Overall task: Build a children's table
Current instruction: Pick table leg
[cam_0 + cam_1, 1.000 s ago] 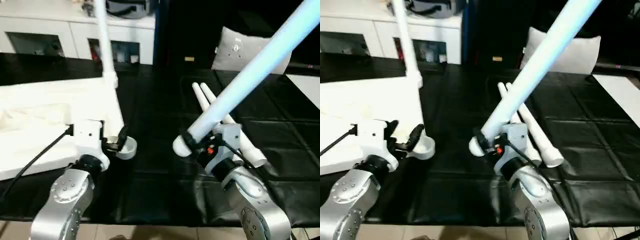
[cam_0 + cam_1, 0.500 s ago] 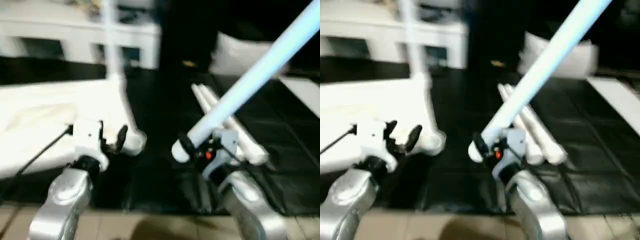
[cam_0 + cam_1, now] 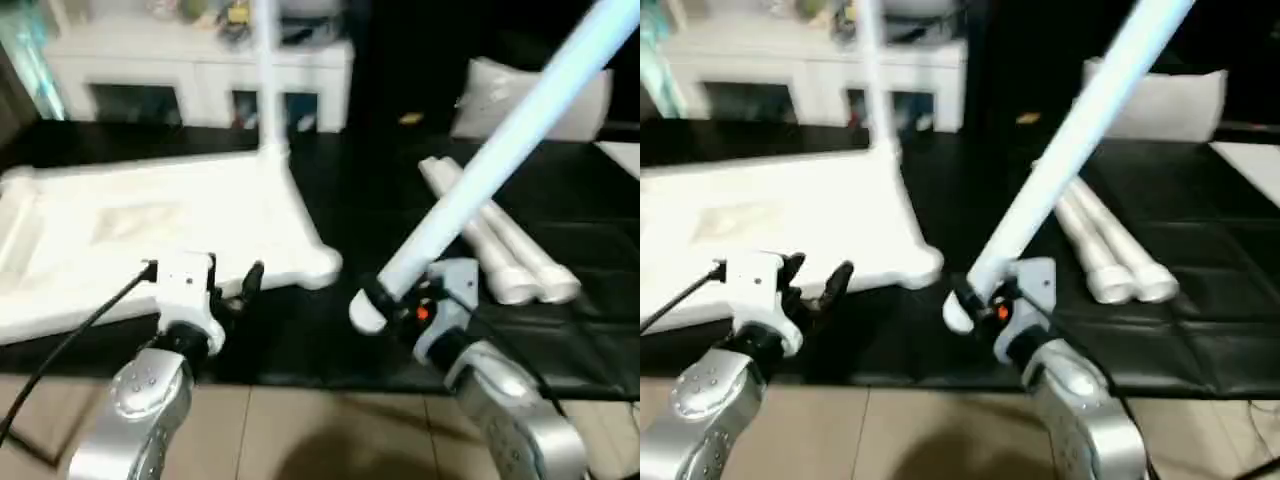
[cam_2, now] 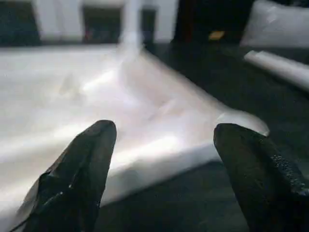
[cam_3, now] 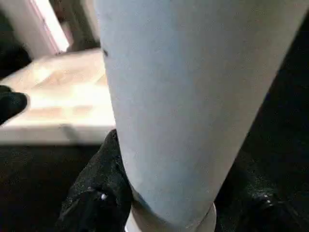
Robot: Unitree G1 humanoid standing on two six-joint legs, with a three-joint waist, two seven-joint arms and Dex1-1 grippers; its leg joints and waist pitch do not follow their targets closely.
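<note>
While the tabletop (image 3: 150, 235) lies upside down on the black mat (image 3: 380, 210) with one leg (image 3: 266, 75) already standing in its far corner socket, we are on the second leg. The near corner socket (image 3: 322, 266) is empty and faces us. Our right gripper (image 3: 392, 300) is clamped around the thick end of a long leg (image 3: 500, 160), which slants up and away to the right. Our left gripper (image 3: 232, 285) hangs spread wide and empty just before the tabletop's near edge. Two spare legs (image 3: 500, 255) lie side by side on the mat, right of the held leg. Next, we judge, the held leg must swing upright and its thick end must meet the empty socket squarely, perhaps with the left gripper steadying the top.
</note>
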